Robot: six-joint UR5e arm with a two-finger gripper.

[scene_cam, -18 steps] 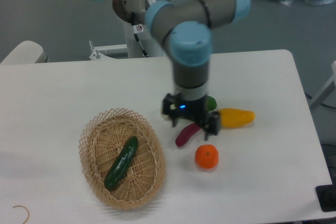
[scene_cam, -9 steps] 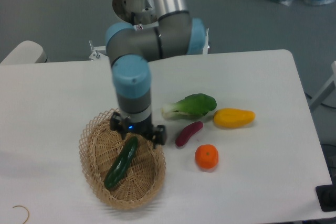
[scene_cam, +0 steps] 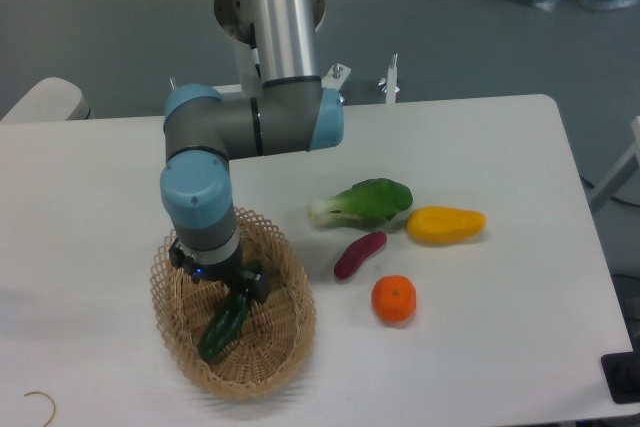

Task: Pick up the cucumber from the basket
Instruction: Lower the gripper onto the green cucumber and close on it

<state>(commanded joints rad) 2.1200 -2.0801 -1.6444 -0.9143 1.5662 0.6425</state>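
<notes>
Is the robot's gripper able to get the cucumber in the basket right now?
Probably yes. The gripper is right over the cucumber inside the basket, and nothing else lies in there. It does not grip the cucumber yet.

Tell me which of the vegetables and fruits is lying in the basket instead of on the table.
The dark green cucumber: it alone lies in the wicker basket, under the gripper. The rest sit on the table.
</notes>
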